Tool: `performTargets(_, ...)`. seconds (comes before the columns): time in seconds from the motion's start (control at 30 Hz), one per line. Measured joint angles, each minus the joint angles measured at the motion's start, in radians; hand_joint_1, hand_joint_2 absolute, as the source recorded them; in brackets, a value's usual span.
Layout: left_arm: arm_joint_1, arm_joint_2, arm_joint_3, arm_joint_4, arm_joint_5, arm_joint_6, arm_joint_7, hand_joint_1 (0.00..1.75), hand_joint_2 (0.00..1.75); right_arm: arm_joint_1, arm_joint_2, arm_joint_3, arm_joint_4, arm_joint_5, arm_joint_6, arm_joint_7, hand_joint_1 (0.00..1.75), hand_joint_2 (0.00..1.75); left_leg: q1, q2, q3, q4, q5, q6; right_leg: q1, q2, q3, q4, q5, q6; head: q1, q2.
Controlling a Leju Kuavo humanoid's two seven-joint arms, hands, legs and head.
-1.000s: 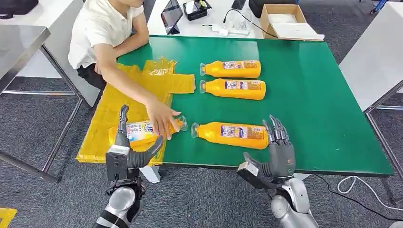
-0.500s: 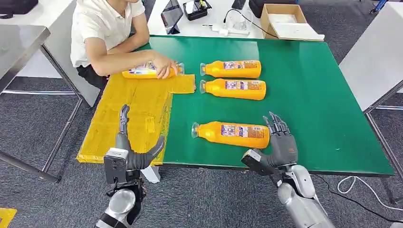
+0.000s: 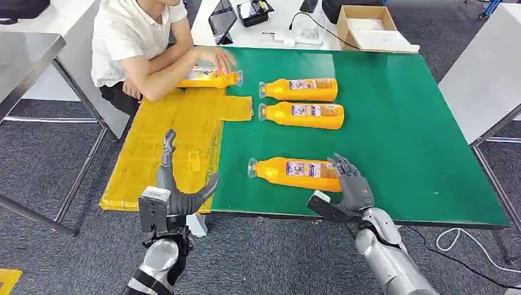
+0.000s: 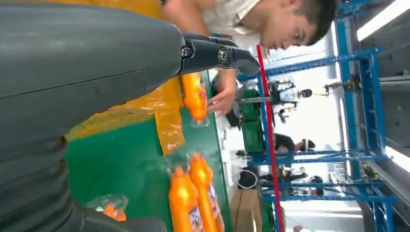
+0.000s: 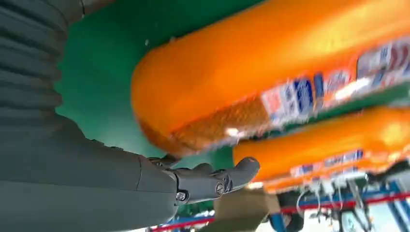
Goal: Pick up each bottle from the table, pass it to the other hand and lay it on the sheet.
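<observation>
Three orange bottles lie on the green table point(image 3: 405, 141): two side by side at the back point(image 3: 299, 89) point(image 3: 302, 115) and one near the front edge point(image 3: 295, 174). My right hand point(image 3: 350, 187) is at the base of that nearest bottle point(image 5: 251, 82), fingers spread, not closed around it. My left hand point(image 3: 175, 190) is open over the near end of the yellow sheet point(image 3: 172, 141) and holds nothing. A person's hand point(image 3: 218, 58) rests on a fourth bottle point(image 3: 209, 78) at the sheet's far end; the left wrist view shows that bottle point(image 4: 193, 94) too.
The person sits at the table's far left corner, arms over the sheet. A cardboard box point(image 3: 368, 27) and a tablet point(image 3: 221, 18) stand on the white table behind. A grey table point(image 3: 485, 67) stands at the left. A cable point(image 3: 454, 239) lies on the floor.
The person took the bottle from the near part of the sheet and carried it to the sheet's far end. My right hand moved in against the nearest bottle's base.
</observation>
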State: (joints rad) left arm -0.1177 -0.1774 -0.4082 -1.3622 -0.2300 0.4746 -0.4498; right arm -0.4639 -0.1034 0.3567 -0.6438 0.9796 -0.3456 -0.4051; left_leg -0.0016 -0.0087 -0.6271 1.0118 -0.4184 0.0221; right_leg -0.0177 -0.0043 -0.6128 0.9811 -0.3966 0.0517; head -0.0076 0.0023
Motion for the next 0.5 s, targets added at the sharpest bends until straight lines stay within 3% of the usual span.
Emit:
performTargets(0.3,-0.033,-0.001,-0.03,0.022,0.012,-0.029,0.0,0.0,1.75,-0.121,0.008,0.056,0.133,0.038,0.166,0.127,0.0,1.75,0.0,0.001,0.001,0.0,0.0,0.0,0.0,0.0,0.0,0.0,0.0,0.0,0.0,0.0)
performTargets(0.5,-0.042,0.0,-0.044,0.027,0.015,-0.034,0.0,0.0,1.75,-0.16,0.01,0.093,0.173,0.064,0.183,0.156,0.0,1.75,0.0,0.001,0.004,0.0,0.0,0.0,0.0,0.0,0.003,0.0,0.0,0.0,0.0,0.0)
